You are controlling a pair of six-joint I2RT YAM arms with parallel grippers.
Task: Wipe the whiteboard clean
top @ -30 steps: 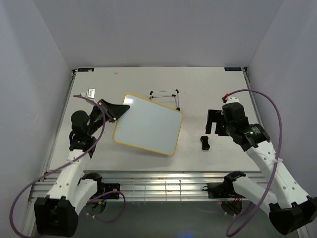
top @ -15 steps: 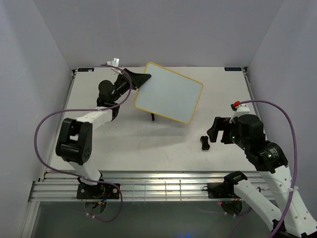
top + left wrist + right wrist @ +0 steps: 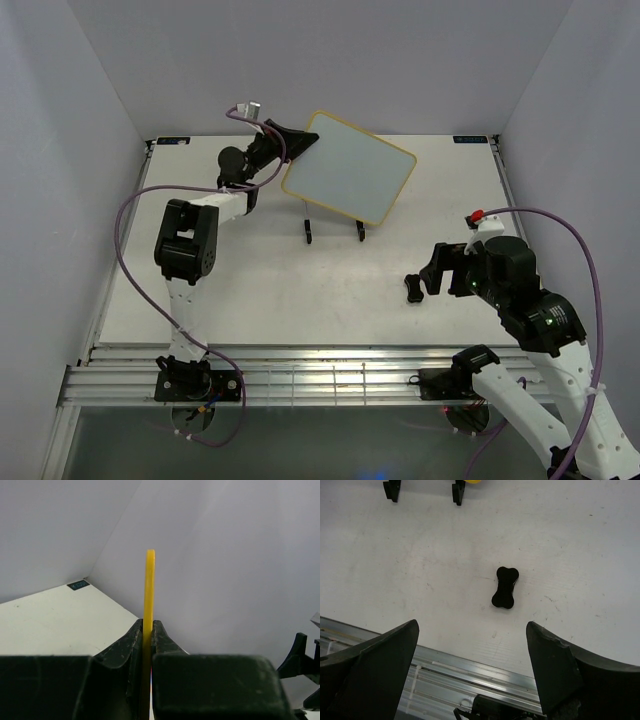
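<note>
The whiteboard (image 3: 350,167), white face with a yellow frame, is held tilted in the air at the back of the table, above the black wire stand (image 3: 334,231). My left gripper (image 3: 291,139) is shut on its left edge; in the left wrist view the yellow frame (image 3: 149,590) stands edge-on between the closed jaws. The small black bone-shaped eraser (image 3: 413,287) lies on the table at the right. My right gripper (image 3: 438,270) is open and empty beside it; in the right wrist view the eraser (image 3: 505,587) lies ahead of the spread fingers.
The stand's two black feet (image 3: 392,489) show at the top of the right wrist view. The table's front metal rail (image 3: 320,375) runs along the near edge. Grey walls enclose the table on three sides.
My left gripper has carried the whiteboard back and right, over the stand. My right gripper has risen a little, close to the eraser.
</note>
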